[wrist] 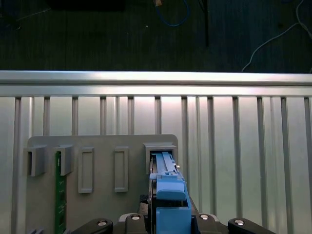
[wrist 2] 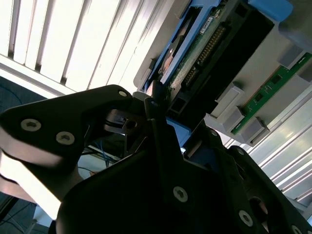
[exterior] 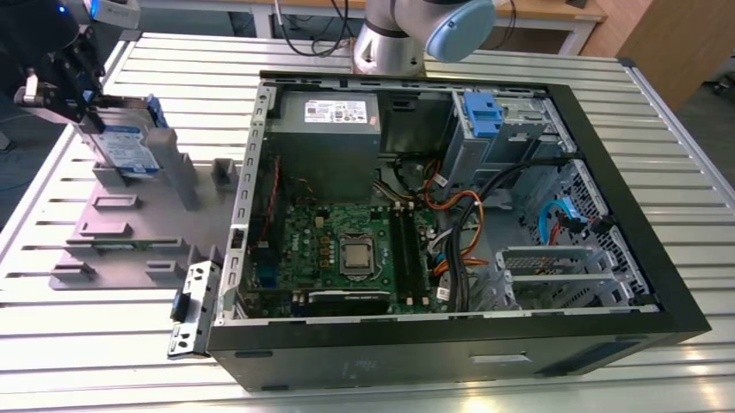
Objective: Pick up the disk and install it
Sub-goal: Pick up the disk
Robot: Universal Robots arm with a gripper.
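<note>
The disk [exterior: 129, 148] stands upright in a slot of the grey plastic stand [exterior: 126, 245] at the exterior view's left; its white-and-blue label and a blue rail along one edge are visible. My black gripper [exterior: 78, 103] is at the disk's upper corner and shut on it. In the first wrist view the disk's blue carrier [wrist: 169, 195] runs from the stand's slot [wrist: 161, 148] back into the gripper [wrist: 170, 217]. In the second wrist view one finger [wrist 2: 157, 109] lies against the disk's edge [wrist 2: 209, 41], whose green board shows.
An open computer case [exterior: 643, 215] lies at the exterior view's right, holding a power-supply box [exterior: 325, 138], a motherboard [exterior: 344, 249], cables and a blue drive bay [exterior: 480, 116]. The arm's base [exterior: 402, 34] stands behind it. A green board [wrist: 60, 195] sits in another stand slot.
</note>
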